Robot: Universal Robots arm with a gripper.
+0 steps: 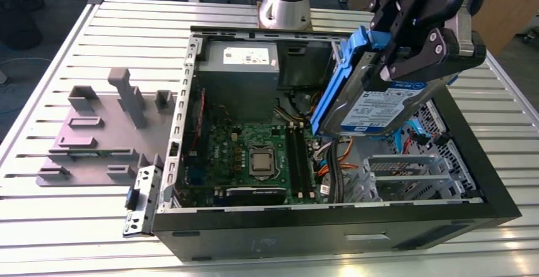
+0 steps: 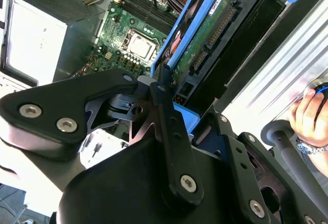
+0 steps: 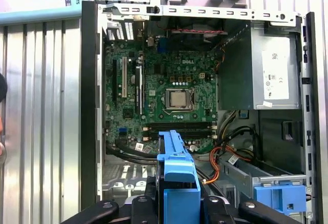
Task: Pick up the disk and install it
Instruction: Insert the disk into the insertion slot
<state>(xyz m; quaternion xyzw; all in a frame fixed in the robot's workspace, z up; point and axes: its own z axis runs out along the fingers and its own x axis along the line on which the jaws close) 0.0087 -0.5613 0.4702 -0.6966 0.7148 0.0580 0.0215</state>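
Exterior view first: the disk (image 1: 370,103), a flat silver-grey metal hard drive with a white-and-blue label and blue plastic carrier rails, hangs tilted on edge in the air. The black gripper (image 1: 400,62) has its fingers closed tight on the disk's upper end, one on each face.

Straight below the gripper lies the open black computer case (image 1: 471,182). The disk's lower corner hovers over orange and black cables (image 1: 337,160) and seems clear of them, though the angle makes that hard to judge. A silver metal drive cage (image 1: 404,170) sits in the case just below the gripper.

In the second wrist view the disk's green circuit-board underside (image 2: 205,39) runs out ahead of the fingers (image 2: 169,116). A person's hand wearing a wristwatch (image 2: 307,114) is off to one side, apart from the gripper.

In the first wrist view the blue rail (image 3: 177,172) juts forward from the gripper (image 3: 179,211). Beyond it is the green motherboard (image 3: 164,80), with the grey metal power-supply box (image 3: 274,75) beside it.

Well away from the gripper in the exterior view, a grey plastic stand with upright posts (image 1: 110,132) rests on the slatted aluminium table (image 1: 84,239).
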